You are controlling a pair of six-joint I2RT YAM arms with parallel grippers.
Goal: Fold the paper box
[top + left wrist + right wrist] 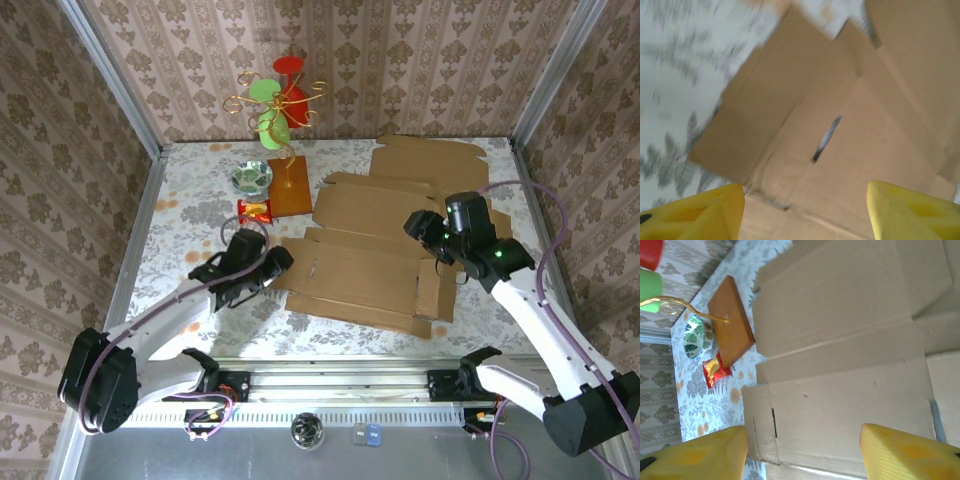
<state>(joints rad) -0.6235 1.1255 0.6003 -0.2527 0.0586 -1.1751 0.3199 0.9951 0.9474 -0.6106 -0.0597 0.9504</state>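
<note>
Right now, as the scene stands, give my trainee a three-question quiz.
1. True or false: the cardboard blank is already folded into a box.
2. What lies beside the wooden board, near the bowl? A red packet; B scissors; C tape roll.
3. Fill in: the left gripper and right gripper both stand ___.
Key: 1 false, it lies flat; 2 A; 3 open.

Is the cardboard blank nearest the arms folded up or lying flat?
Lying flat. The cardboard blank lies spread on the table, panels and flaps level, creases and a slot showing, no wall raised.
</note>
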